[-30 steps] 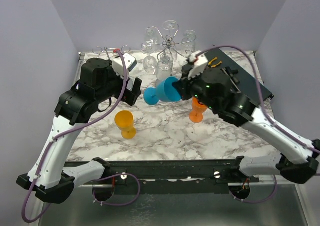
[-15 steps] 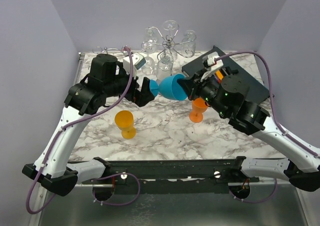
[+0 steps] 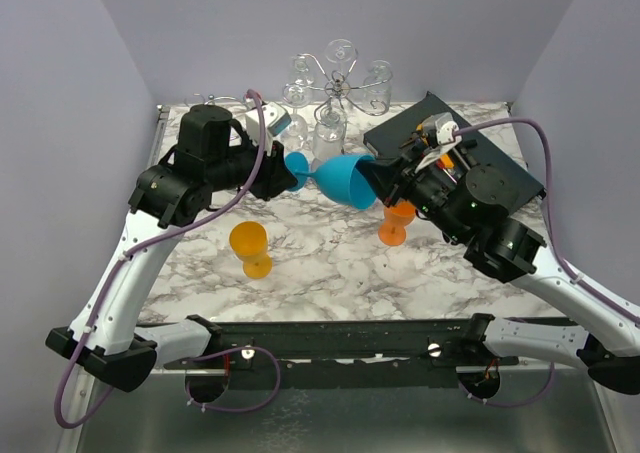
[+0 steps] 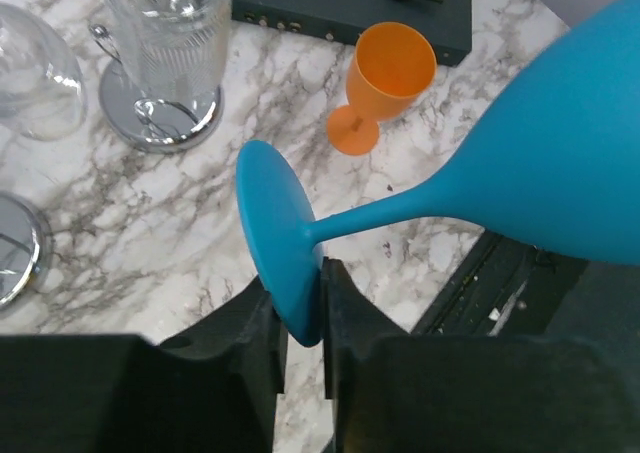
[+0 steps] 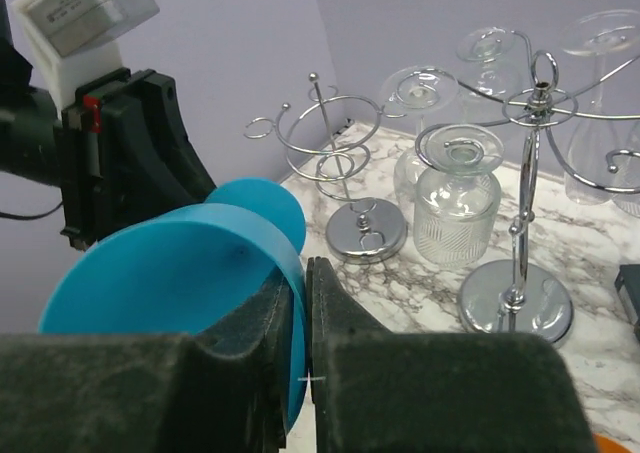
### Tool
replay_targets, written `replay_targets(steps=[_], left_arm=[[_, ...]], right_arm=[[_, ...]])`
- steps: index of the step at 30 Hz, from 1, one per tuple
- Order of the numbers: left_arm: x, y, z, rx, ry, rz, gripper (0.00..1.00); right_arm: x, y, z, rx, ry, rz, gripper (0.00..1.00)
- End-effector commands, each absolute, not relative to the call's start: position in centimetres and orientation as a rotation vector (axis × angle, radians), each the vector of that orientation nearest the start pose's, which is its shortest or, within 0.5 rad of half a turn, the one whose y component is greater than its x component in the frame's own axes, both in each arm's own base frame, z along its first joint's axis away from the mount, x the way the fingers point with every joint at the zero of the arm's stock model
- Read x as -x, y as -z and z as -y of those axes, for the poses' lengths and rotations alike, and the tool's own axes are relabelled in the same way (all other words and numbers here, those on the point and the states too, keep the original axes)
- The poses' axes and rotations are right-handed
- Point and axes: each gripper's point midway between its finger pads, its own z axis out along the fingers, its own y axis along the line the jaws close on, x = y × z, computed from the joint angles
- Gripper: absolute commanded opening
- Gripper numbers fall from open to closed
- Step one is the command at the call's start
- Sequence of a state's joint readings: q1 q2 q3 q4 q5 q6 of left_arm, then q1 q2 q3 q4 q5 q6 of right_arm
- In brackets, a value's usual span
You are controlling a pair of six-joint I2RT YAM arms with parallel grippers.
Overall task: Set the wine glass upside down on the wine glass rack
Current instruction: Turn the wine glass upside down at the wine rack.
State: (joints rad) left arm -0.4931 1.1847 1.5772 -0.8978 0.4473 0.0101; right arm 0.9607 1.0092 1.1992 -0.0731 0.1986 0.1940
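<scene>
A blue wine glass (image 3: 345, 178) lies roughly level in the air between my two grippers, foot to the left and bowl to the right. My left gripper (image 3: 283, 176) is shut on the edge of the foot (image 4: 275, 243), its own jaws (image 4: 300, 298) pinching the disc. On the bowl's rim (image 5: 170, 273), my right gripper (image 5: 303, 283) is shut with one finger inside and one outside. The chrome wine glass rack (image 3: 338, 88) stands at the back with clear glasses hanging from it, just beyond the blue glass; the right wrist view shows it too (image 5: 541, 93).
An orange glass (image 3: 249, 248) stands left of centre and another (image 3: 396, 221) under the right arm. A dark box (image 3: 500, 168) lies at the back right. A smaller empty wire rack (image 5: 325, 133) stands beside the main rack, and a ribbed clear glass (image 5: 455, 203) hangs upside down from the main rack.
My left gripper has gone from open to shut on the blue glass's foot. The right arm has risen a little, and the glass is still between the grippers.
</scene>
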Motion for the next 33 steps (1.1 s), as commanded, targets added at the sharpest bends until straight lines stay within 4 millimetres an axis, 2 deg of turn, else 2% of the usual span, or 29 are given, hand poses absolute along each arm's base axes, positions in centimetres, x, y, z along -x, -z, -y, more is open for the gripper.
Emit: replay_targets(steps=[1, 4, 6, 7, 8, 11, 14, 16, 19, 22, 25, 31, 33], left_arm=[[-23.4, -38.4, 21.7, -0.844, 0.772, -1.825, 0.11], [-24.4, -38.7, 21.0, -0.863, 0.676, -1.796, 0.03], [-25.1, -38.6, 20.3, -0.917, 0.581, -1.754, 0.03], [-25.6, -38.7, 19.8, -0.943, 0.516, -1.729, 0.02], [-26.0, -38.7, 19.3, -0.958, 0.461, -1.708, 0.02], [-27.2, -39.0, 17.8, -1.067, 0.263, -1.608, 0.01], [-28.0, -39.8, 16.6, -1.138, 0.106, -1.500, 0.01], [-27.8, -40.5, 16.5, -1.188, 0.049, -1.415, 0.01], [-26.5, -40.7, 16.8, -1.305, 0.012, -1.263, 0.01], [-25.2, -41.1, 17.3, -1.380, -0.032, -1.083, 0.01], [-23.9, -41.9, 17.7, -1.405, -0.038, -0.961, 0.01], [-22.8, -43.8, 18.1, -1.389, -0.053, -0.838, 0.00], [-22.5, -44.1, 18.2, -1.392, -0.056, -0.811, 0.00]], right_arm=[[-21.6, -43.0, -29.2, 0.458, -0.876, -1.412, 0.19], [-21.3, -42.2, -29.0, 0.474, -0.873, -1.441, 0.46], [-21.0, -41.8, -28.3, 0.467, -0.870, -1.471, 0.69], [-20.8, -41.4, -28.0, 0.464, -0.864, -1.486, 0.88], [-20.5, -41.2, -27.5, 0.469, -0.860, -1.499, 0.99], [-19.0, -40.5, -26.6, 0.527, -0.864, -1.537, 1.00], [-16.8, -39.3, -26.3, 0.688, -0.874, -1.599, 1.00], [-16.2, -38.9, -26.1, 0.734, -0.868, -1.645, 1.00], [-15.9, -39.7, -26.5, 0.750, -0.893, -1.633, 1.00], [-16.1, -40.4, -28.1, 0.769, -0.943, -1.579, 1.00], [-16.6, -40.1, -30.5, 0.800, -0.994, -1.534, 1.00], [-18.0, -37.4, -35.6, 0.883, -1.071, -1.527, 1.00], [-18.1, -37.0, -36.9, 0.903, -1.111, -1.504, 1.00]])
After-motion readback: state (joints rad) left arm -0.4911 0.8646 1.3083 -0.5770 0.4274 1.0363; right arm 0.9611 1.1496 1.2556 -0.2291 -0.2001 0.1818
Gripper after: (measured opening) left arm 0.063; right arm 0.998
